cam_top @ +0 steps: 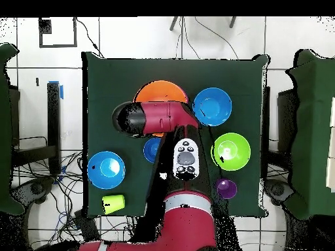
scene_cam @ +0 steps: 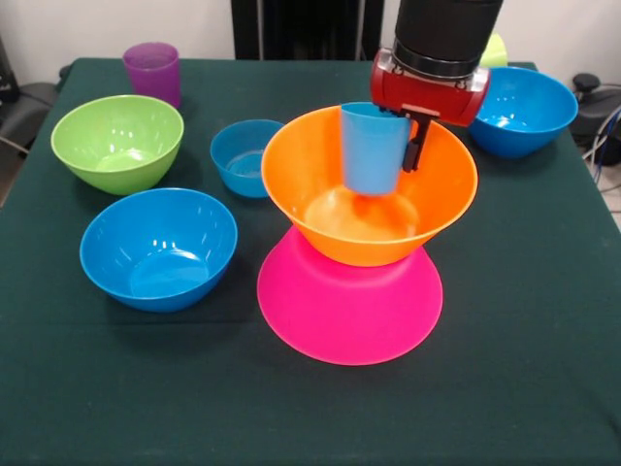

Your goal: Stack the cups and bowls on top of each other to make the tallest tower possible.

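Front view shows your claw clamped on the rim of the light blue cup, which hangs upright inside the orange bowl atop the overturned pink bowl. The bowl's floor lies directly below the cup.

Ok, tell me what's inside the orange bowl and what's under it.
Inside the orange bowl hangs the light blue cup, held by the gripper, apparently just above the bowl's floor. Beneath sits the upside-down pink bowl. Anything under the pink bowl is hidden.
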Tool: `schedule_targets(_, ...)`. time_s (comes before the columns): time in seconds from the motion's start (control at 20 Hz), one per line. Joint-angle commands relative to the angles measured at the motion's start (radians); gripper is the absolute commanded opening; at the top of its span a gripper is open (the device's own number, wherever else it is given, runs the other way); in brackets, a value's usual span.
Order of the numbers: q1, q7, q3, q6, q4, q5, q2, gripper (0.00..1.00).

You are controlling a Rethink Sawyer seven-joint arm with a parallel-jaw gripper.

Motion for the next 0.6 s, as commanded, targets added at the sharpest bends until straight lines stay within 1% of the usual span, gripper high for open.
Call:
schedule_targets(0.05,0.028,0.07,0.004,0.121,-0.036,-0.013,0.039,0.0)
schedule_targets(0.6,0.001,0.044,0.028,0.105,-0.016,0.011,0.048,0.0)
